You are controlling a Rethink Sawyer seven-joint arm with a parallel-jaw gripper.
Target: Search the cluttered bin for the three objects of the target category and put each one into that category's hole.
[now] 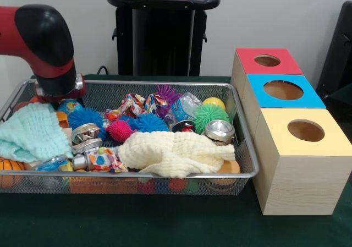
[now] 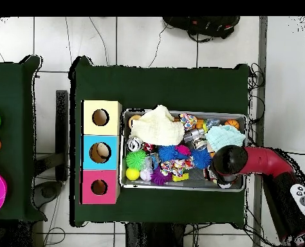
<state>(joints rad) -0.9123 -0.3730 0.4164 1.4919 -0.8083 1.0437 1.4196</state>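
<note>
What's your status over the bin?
Arm low over the bin's far corner, tool hidden behind clutter. Balls, cans and wrappers still inside. Yellow cloth and mint cloth cover part of the pile. Three boxes beside it.

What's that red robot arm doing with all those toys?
The red and black arm is reaching down into one end of a wire bin full of spiky balls, crushed cans and cloths. Its gripper is hidden, so whether it holds anything is unclear. Beside the bin stand three wooden boxes with holes: red, blue and yellow. Nothing is over a hole right now.
</note>
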